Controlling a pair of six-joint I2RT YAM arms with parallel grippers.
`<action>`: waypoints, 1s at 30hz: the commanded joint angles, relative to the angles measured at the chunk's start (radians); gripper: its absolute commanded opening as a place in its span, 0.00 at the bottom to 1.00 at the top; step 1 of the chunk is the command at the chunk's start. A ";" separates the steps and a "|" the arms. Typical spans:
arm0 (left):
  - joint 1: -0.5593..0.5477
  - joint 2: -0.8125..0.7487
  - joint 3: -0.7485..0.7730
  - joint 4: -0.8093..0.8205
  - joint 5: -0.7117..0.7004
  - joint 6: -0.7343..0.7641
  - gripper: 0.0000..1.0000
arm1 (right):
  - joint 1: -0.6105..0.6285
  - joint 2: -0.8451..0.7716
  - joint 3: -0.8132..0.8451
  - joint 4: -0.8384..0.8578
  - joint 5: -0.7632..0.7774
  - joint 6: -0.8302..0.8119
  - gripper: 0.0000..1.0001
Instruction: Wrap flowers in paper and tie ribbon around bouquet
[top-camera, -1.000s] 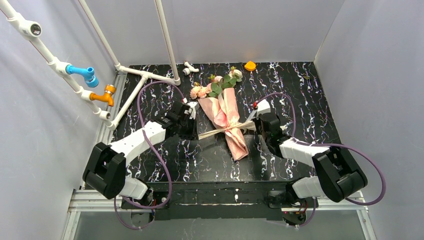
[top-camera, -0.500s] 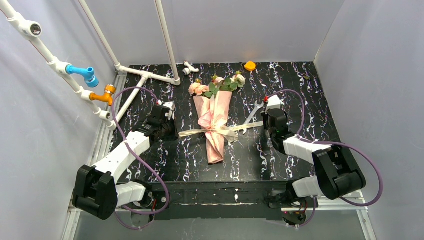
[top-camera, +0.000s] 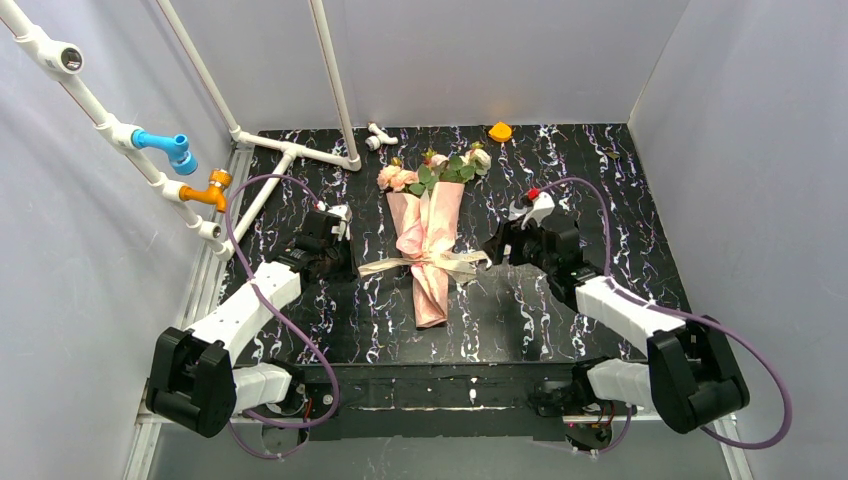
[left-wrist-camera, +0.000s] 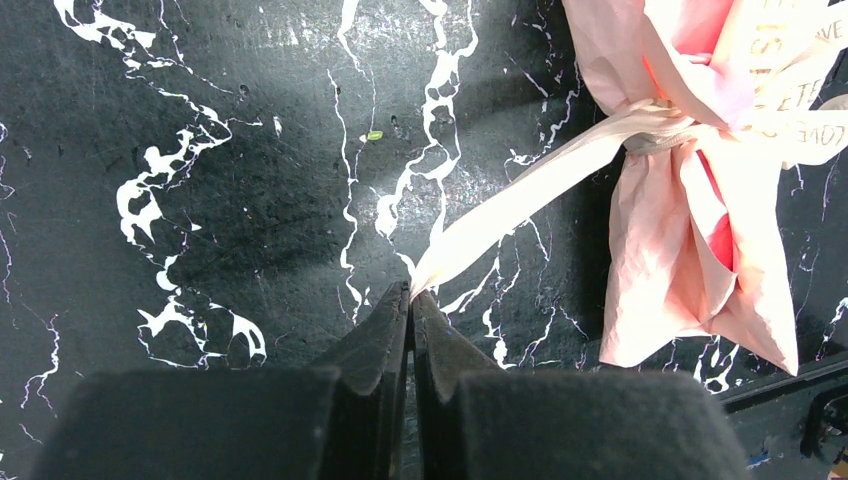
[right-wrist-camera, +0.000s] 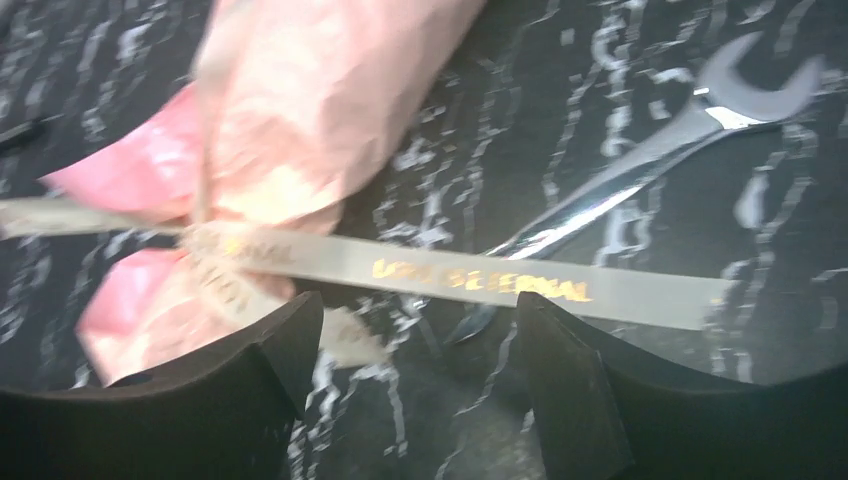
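I am seeing the bouquet (top-camera: 428, 240) lying on the black desk (top-camera: 600, 170), long axis near to far, flowers (top-camera: 432, 170) pointing at the far wall out of the paper (top-camera: 432, 290) cone. The ribbon (left-wrist-camera: 520, 203) is circling its waist. My left jaws are pinching its left end, while the right jaws are standing spread near its right tail and a spanner (right-wrist-camera: 640, 160).

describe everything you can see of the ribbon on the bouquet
The long, flat cream fabric ribbon carries gold lettering. It is knotted around the middle of the pink paper bouquet cone. Its left tail runs straight to the left hand, whose shut fingertips pinch its end. Its right tail lies flat on the black marbled table, crossing the steel spanner, in front of the open right hand, which does not touch it.
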 joint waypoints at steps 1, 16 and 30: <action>0.002 -0.006 -0.009 -0.010 0.014 -0.007 0.00 | 0.061 -0.054 -0.031 -0.012 -0.175 0.097 0.78; 0.002 -0.022 -0.019 -0.006 0.036 -0.012 0.00 | 0.206 0.258 0.022 0.037 -0.098 -0.062 0.72; 0.001 -0.024 -0.027 -0.001 0.040 -0.012 0.00 | 0.211 0.186 -0.002 0.045 0.087 -0.072 0.78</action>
